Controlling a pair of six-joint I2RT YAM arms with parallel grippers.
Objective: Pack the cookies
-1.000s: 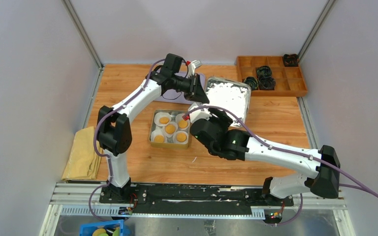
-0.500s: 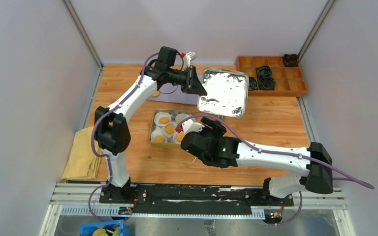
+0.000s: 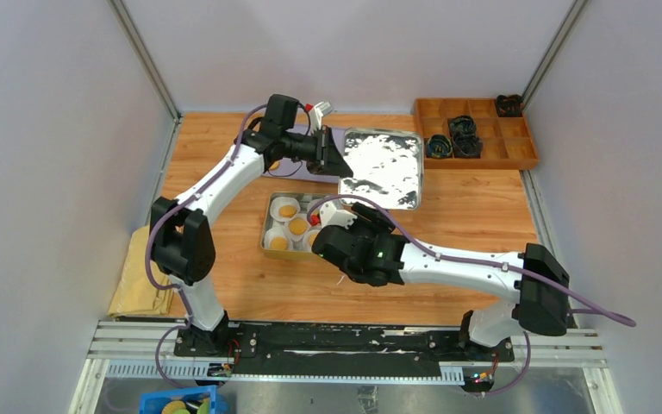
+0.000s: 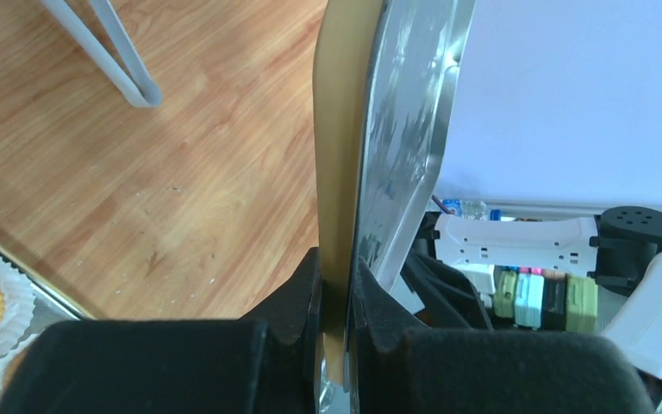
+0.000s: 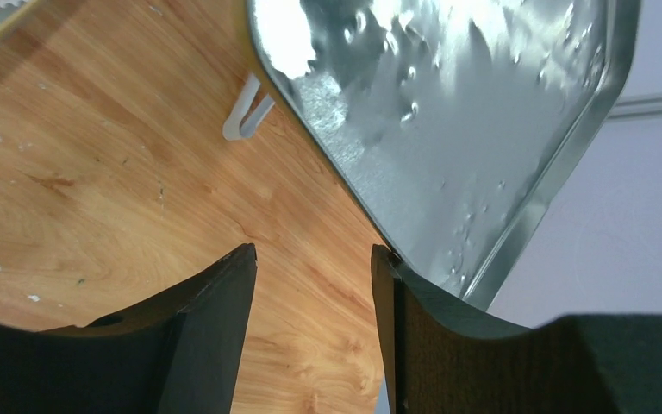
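1. The left gripper (image 3: 338, 164) was clamped narrow on one edge of the silver lid (image 3: 384, 168). Its wrist view showed a gold face on one side of the jaws and a silver face on the other. The lid was held off the table (image 3: 474, 220) and tilted.
2. The right gripper (image 5: 310, 250) stood with its jaws apart and only bare wood between them. One fingertip (image 5: 386, 263) lay just beside the lid's rim; contact could not be determined.
3. The cookies (image 3: 287, 210) sat in white paper liners (image 4: 13, 297) inside the open metal tin (image 3: 267, 233) near the table's middle. The right arm's wrist covered the tin's right side.
4. Bare wood lay open to the right of the tin and toward the near edge.
5. A wooden compartment tray (image 3: 483, 157) occupied the far right corner, near the lid's far corner. A yellow cloth (image 3: 142, 267) lay at the left edge.
6. Pale walls enclosed three sides.
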